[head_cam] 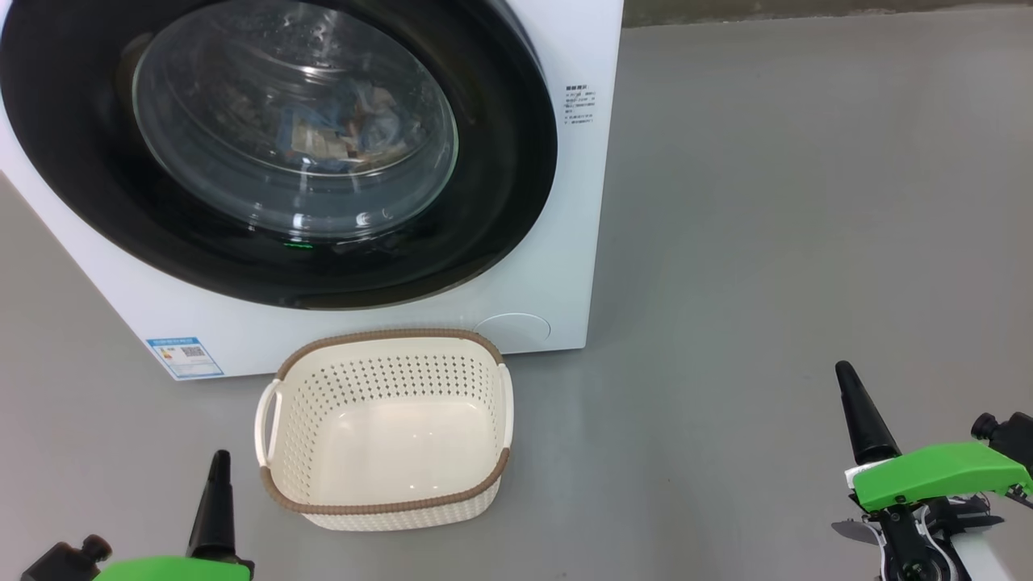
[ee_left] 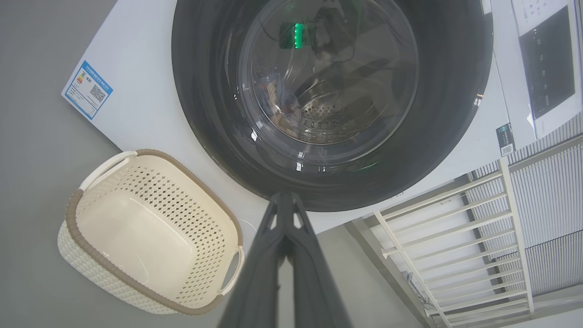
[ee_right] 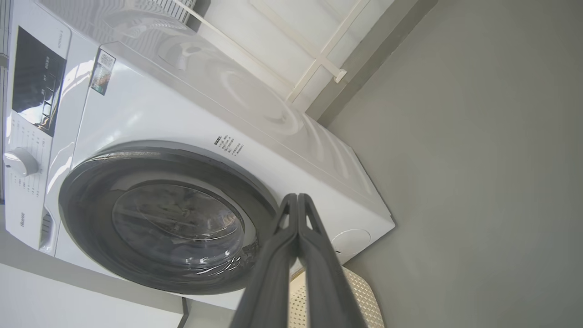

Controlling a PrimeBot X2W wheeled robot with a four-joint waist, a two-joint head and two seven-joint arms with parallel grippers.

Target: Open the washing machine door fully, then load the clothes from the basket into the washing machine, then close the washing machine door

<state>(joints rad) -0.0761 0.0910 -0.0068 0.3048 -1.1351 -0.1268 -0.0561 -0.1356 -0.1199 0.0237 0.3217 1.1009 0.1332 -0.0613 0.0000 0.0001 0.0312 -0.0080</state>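
Head view: washing machine door [head_cam: 270, 206] looks shut, clothes [head_cam: 343, 129] behind the glass, basket [head_cam: 387, 332] empty in front. Left claw [head_cam: 219, 468] and right claw [head_cam: 847, 379] pressed together, empty. Risk: latch not caught, door pops open.

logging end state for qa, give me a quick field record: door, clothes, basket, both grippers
door: washing machine door shut on the washing machine
load: clothes inside, seen through the door
container: basket empty, on the floor before the machine
left arm: left gripper shut, holding nothing, left of the basket
right arm: right gripper shut, holding nothing, well right of the basket
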